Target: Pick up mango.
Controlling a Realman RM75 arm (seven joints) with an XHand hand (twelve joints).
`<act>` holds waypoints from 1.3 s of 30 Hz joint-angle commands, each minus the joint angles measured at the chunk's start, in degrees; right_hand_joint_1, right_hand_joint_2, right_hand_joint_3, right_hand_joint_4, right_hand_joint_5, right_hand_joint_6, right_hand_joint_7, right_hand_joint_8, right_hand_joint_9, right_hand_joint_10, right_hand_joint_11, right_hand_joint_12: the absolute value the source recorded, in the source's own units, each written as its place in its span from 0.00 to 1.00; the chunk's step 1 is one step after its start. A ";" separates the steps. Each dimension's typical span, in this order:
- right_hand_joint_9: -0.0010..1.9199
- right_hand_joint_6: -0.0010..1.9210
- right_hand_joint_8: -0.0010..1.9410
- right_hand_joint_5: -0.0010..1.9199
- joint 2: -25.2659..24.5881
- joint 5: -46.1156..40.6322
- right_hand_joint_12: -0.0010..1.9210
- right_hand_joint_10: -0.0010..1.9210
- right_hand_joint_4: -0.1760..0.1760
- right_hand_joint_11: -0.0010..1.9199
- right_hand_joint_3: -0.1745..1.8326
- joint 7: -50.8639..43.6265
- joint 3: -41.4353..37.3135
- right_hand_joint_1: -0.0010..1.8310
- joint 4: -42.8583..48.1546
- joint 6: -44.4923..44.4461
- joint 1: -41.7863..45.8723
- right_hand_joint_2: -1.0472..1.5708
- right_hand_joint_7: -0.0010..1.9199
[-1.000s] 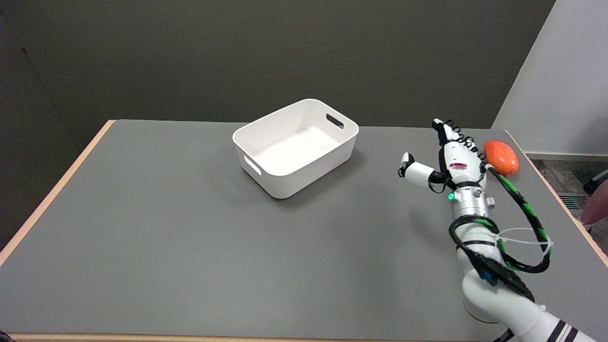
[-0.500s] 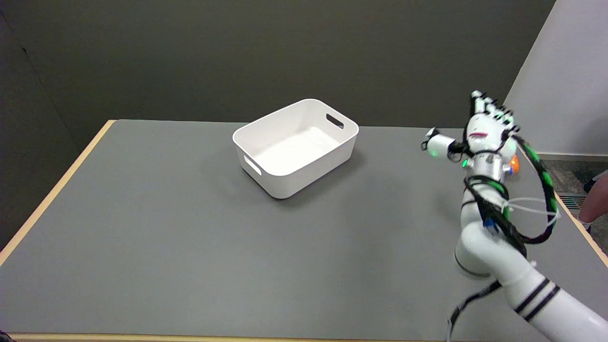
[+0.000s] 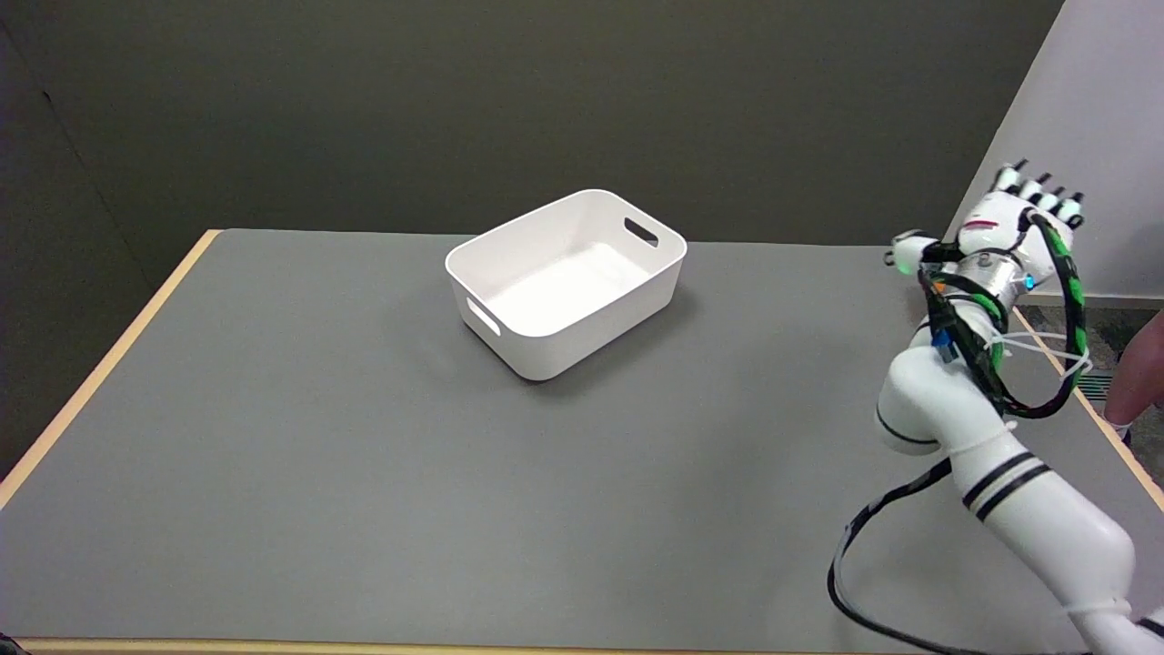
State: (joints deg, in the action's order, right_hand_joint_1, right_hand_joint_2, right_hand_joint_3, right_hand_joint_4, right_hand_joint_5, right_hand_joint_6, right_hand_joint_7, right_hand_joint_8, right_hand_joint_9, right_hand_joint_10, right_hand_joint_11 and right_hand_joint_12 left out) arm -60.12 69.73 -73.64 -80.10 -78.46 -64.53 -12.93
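Since the earlier frames the right arm has swung up and out toward the surface's far right corner, and its hand now hangs above the right edge, back toward the camera, fingers straight and apart, thumb out to the left, holding nothing that shows. Mango: visible a second ago near the right edge, now hidden behind the arm. A white bin sits near the far edge of the grey surface, dark wall behind

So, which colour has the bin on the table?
The bin is plain white, inside and outside. It shows best in the head view.
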 commanded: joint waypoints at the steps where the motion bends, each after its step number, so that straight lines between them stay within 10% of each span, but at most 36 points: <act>1: 0.07 0.21 0.18 0.02 3.14 -9.78 0.47 0.33 0.58 0.00 0.61 0.87 -0.81 0.35 32.20 4.90 -15.11 0.64 0.05; 17: 0.07 0.17 0.14 0.04 2.42 -9.32 0.51 0.32 0.55 0.00 0.58 10.46 7.92 0.26 45.32 20.70 -26.97 0.63 0.05; 39: 0.07 0.20 0.15 0.04 1.38 -14.90 0.51 0.33 0.53 0.00 0.58 10.06 9.03 0.25 48.10 15.73 -24.65 0.63 0.06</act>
State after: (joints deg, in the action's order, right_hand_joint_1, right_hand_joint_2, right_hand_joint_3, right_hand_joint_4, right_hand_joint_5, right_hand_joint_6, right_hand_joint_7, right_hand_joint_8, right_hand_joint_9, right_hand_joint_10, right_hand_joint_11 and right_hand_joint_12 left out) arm -58.12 58.77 -64.60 -72.53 -35.30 -47.95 -36.89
